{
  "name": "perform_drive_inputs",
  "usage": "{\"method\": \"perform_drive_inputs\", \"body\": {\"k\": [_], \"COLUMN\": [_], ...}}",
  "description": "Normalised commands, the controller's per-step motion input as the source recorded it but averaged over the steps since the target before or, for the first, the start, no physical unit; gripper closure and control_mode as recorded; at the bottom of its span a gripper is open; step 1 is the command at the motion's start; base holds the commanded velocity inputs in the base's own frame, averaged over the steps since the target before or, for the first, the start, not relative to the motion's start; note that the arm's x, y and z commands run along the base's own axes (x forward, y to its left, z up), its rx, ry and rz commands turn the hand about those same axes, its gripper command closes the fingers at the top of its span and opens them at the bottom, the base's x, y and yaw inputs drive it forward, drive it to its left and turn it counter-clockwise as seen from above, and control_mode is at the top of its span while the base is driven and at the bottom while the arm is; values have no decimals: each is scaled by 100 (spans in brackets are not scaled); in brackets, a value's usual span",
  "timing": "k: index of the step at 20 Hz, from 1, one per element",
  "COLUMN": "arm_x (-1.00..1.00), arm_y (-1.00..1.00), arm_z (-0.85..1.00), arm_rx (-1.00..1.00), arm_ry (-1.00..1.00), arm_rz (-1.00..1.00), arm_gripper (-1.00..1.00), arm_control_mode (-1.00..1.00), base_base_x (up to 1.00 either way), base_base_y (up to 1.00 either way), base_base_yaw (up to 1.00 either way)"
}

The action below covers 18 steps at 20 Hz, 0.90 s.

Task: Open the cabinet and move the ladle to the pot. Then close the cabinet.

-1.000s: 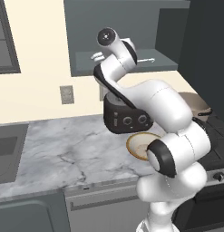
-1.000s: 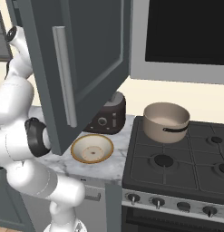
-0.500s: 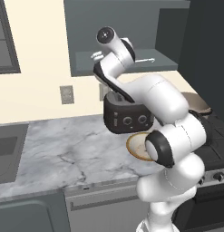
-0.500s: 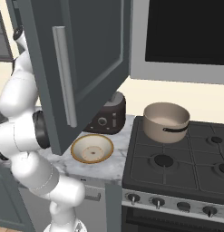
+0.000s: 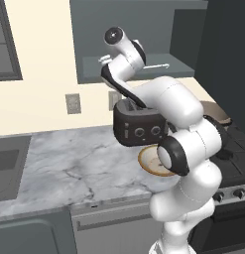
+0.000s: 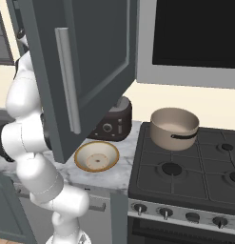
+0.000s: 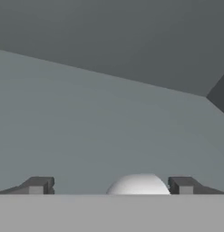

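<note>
Cabinet [image 6: 90, 62] door swung open. Ladle [image 5: 156, 66] lies on its shelf, handle toward the stove side. Gripper [image 7: 111, 186] inside the cabinet, jaws fully apart, empty, ladle bowl [image 7: 138, 185] between the tips. Advise: drop square over ladle, close firmly before lifting. Pot [image 6: 174, 127] waits on stove, well apart.

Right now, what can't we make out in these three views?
- Ladle: left base view shows part of the thin handle on the cabinet shelf; the arm hides the rest.
- Pot: left base view, mostly behind the arm.
- Toaster: right base view, partly behind the open door.
- Gripper: open in the hand view; the white dome between the tips is cut off at the bottom.
</note>
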Motion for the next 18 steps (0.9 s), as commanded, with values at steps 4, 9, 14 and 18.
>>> {"method": "perform_drive_inputs", "body": {"k": [4,9,14,18], "arm_x": [0,0,0,0], "arm_y": [0,-6,-6,-8], "arm_z": [-9,-6,-6,-4], "arm_rx": [0,0,0,0], "arm_ry": [0,0,0,0], "arm_rz": [0,0,0,0], "arm_gripper": [100,100,100,100], "arm_control_mode": [-100,-100,-100,-100], "base_base_x": [0,0,0,0], "base_base_y": [0,0,0,0], "base_base_yaw": [0,0,0,0]}}
